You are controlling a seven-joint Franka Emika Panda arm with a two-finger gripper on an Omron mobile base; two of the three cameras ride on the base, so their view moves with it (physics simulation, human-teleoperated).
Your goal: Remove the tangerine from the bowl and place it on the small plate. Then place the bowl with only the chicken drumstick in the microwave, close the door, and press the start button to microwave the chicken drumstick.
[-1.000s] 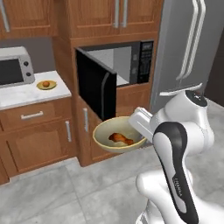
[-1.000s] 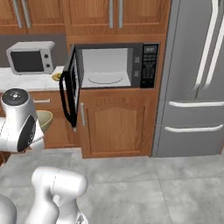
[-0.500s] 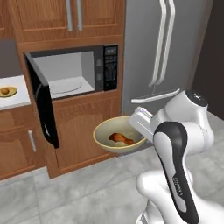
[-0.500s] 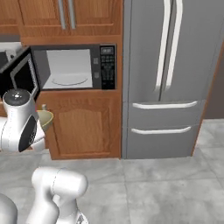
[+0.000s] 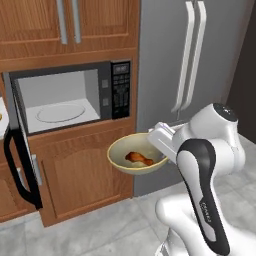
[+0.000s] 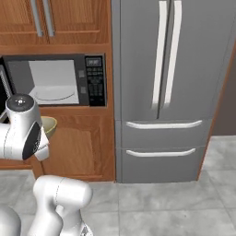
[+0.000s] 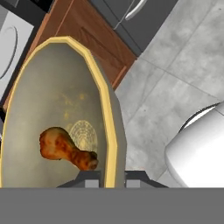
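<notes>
One chicken drumstick (image 7: 65,148) in bowl (image 7: 52,87); gripper (image 7: 111,177) apparently pinching rim.

Kitchen interior. A tall grey refrigerator (image 6: 161,87) with two long vertical handles and two lower drawers stands to the right. Left of it, touching, is a run of wooden cabinetry: upper cabinets (image 5: 70,25) with vertical bar handles, and a lower cabinet door (image 5: 85,175) with an arched panel. The floor (image 6: 175,207) is pale grey marbled tile. Lighting is even and diffuse.
</notes>
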